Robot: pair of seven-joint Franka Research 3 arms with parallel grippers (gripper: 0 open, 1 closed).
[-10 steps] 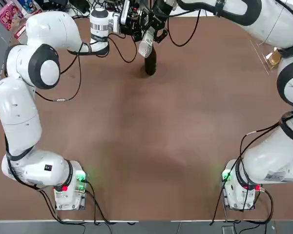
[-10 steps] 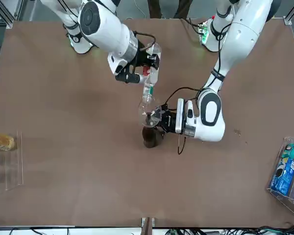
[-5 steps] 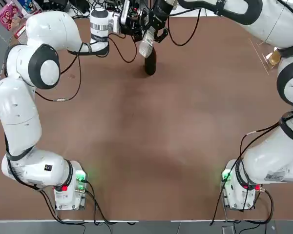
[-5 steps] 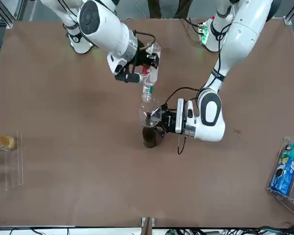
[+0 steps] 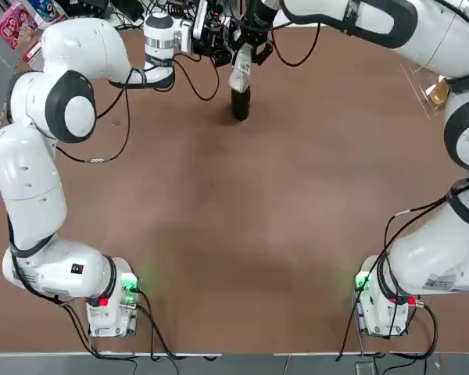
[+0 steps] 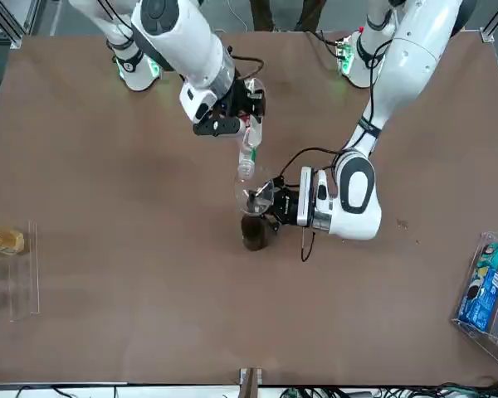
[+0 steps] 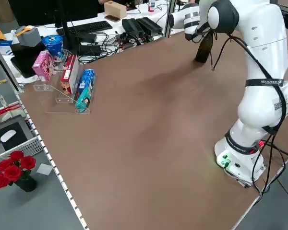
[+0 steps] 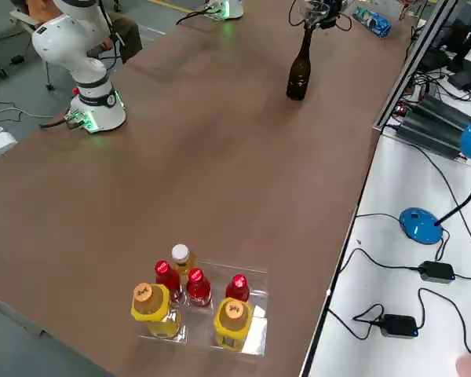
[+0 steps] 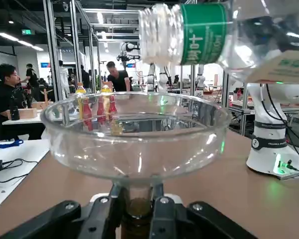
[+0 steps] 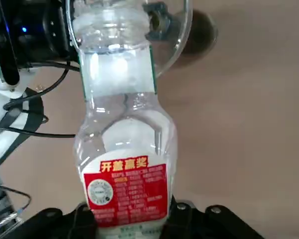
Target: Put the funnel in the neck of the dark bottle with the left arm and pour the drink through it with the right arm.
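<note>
The dark bottle [image 6: 253, 234] stands upright at the table's far middle, also seen in the right side view [image 8: 299, 71]. The clear funnel [image 6: 254, 196] sits in its neck. My left gripper [image 6: 275, 206] is shut on the funnel's spout [image 9: 135, 191] just above the neck. The drink [image 6: 248, 149], uncapped, is held nearly level over the funnel bowl [image 9: 134, 134], with its mouth [image 9: 162, 32] just above the rim. My right gripper [image 6: 232, 112] is shut on the drink's labelled body [image 10: 123, 194]. In the top view the drink [image 5: 241, 69] covers the funnel.
A clear tray [image 8: 251, 334] near the right edge holds red and yellow bottles. A yellow bottle [image 6: 4, 240] shows there in the front view. Boxes [image 7: 69, 79] stand in a holder at the left edge. Cables trail behind the far edge.
My right gripper has swung the drink steeper, but it is still nearly level over the funnel. The left gripper, funnel and dark bottle have not moved.
</note>
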